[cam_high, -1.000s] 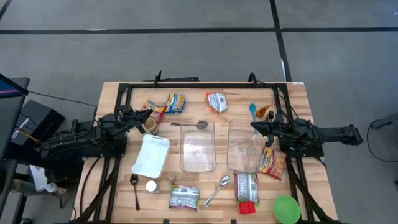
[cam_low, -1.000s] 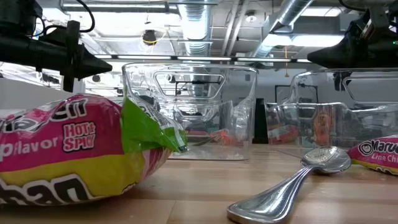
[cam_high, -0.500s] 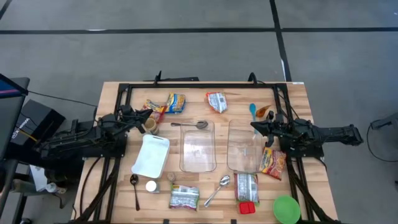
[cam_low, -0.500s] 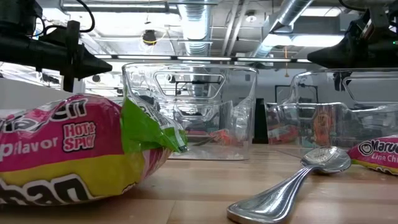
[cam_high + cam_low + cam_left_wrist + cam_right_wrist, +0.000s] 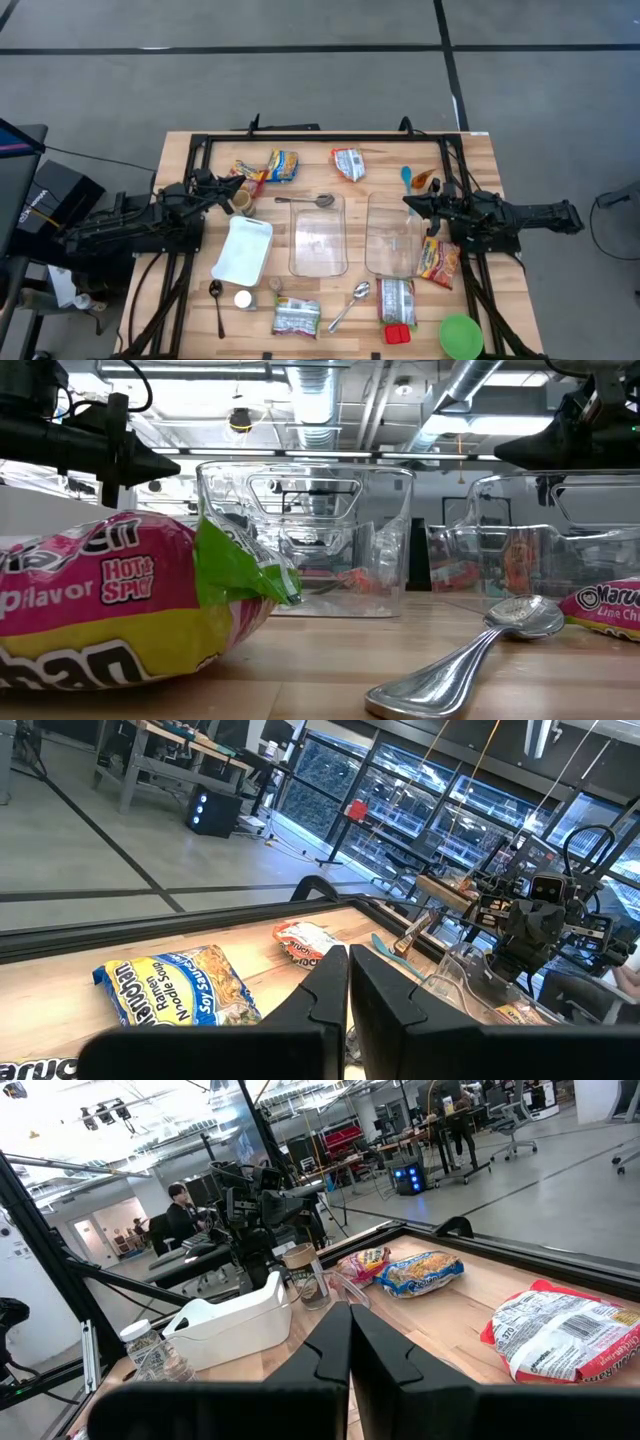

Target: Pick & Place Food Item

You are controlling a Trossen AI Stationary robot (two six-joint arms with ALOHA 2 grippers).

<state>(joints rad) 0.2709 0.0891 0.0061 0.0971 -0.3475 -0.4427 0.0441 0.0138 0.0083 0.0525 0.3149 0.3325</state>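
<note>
Several food packets lie flat on the wooden table: a yellow ramen packet (image 5: 282,165) (image 5: 180,988) and a white-red one (image 5: 348,163) (image 5: 565,1332) at the far side, an orange one (image 5: 440,258) at the right, and a pink-green one (image 5: 297,316) (image 5: 120,600) near the front. Two clear containers (image 5: 318,235) (image 5: 393,235) stand mid-table. My left gripper (image 5: 240,186) (image 5: 348,958) hovers shut at the table's left, pointing level toward the middle. My right gripper (image 5: 408,203) (image 5: 350,1312) hovers shut at the right, facing it. Neither holds anything.
A white tray (image 5: 243,248) lies left of the containers, with a brown cup (image 5: 241,203) beyond it. Spoons (image 5: 349,305) (image 5: 312,200) (image 5: 217,305), a green round lid (image 5: 461,335), a red object (image 5: 397,333) and a packet (image 5: 397,298) lie about. A black frame (image 5: 320,138) runs along the far edge.
</note>
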